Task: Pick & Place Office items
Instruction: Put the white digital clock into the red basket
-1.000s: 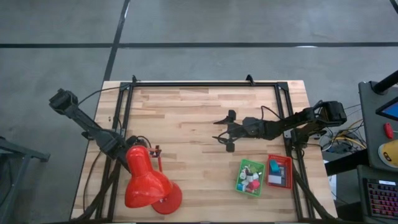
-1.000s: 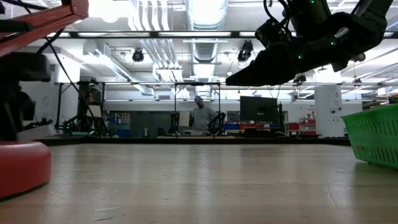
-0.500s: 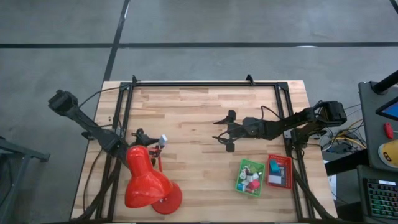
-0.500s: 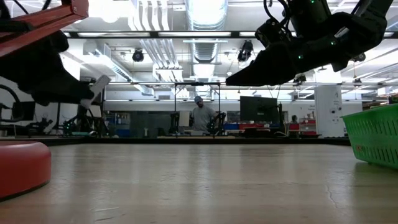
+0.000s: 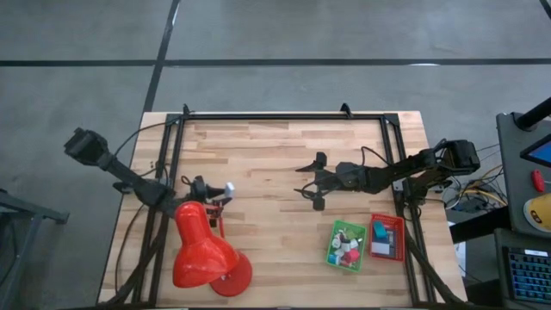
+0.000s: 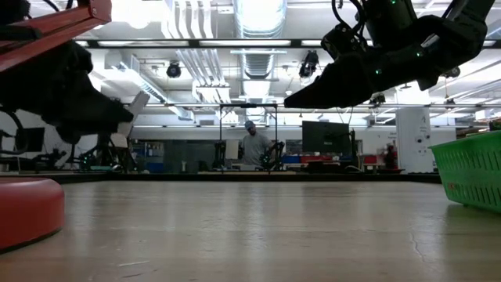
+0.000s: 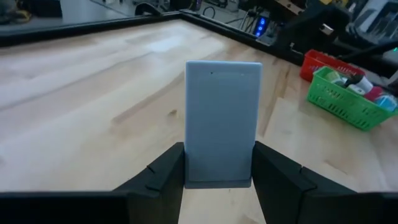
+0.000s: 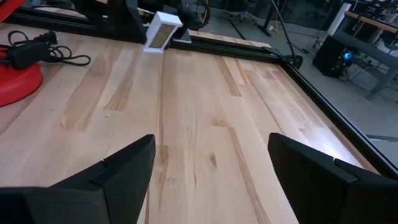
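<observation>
Lighting: even and bright throughout, from overhead ceiling strips [image 6: 254, 17], which burn out to white in the low view. Shadows: soft and short under the red lamp [image 5: 205, 251] on the surface [image 5: 267, 164]. Glare: a pale sheen across the wood [image 8: 323, 146] in the right wrist view. Contrast: the right tool [image 6: 313, 94] reads as a backlit silhouette in the low view. Focus: near planks soft in the low view; the grey block [image 7: 222, 121] is sharp in the left wrist view, the green tray [image 7: 348, 99] behind it blurred.
</observation>
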You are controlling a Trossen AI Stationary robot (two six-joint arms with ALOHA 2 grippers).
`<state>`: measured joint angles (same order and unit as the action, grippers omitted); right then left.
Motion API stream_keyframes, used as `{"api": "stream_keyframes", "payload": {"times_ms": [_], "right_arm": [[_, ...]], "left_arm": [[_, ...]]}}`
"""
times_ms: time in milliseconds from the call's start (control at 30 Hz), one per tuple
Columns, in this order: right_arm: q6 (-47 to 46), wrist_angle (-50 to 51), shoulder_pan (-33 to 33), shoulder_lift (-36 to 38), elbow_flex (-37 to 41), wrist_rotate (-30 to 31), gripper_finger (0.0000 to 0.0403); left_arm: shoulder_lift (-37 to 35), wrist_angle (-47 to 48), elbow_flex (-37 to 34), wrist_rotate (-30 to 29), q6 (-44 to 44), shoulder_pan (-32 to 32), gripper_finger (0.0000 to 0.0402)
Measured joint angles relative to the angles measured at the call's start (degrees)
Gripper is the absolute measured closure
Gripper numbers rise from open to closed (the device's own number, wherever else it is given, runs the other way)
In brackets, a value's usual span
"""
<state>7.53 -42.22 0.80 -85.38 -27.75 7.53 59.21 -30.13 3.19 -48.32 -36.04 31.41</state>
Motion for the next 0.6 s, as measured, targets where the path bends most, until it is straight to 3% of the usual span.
{"api": "stream_keyframes", "payload": {"times_ms": [267, 600], "right_arm": [[0.0, 0.0, 0.0, 0.0, 0.0, 0.0, 0.0101], [0.0, 0.0, 0.0, 0.0, 0.0, 0.0, 0.0105]], "left_arm": [[5.2, 0.0, 5.2, 6.9, 7.6, -6.1, 0.0241], [17.2, -14.6, 6.5, 29.2, 19.0, -18.9, 0.0241]]}}
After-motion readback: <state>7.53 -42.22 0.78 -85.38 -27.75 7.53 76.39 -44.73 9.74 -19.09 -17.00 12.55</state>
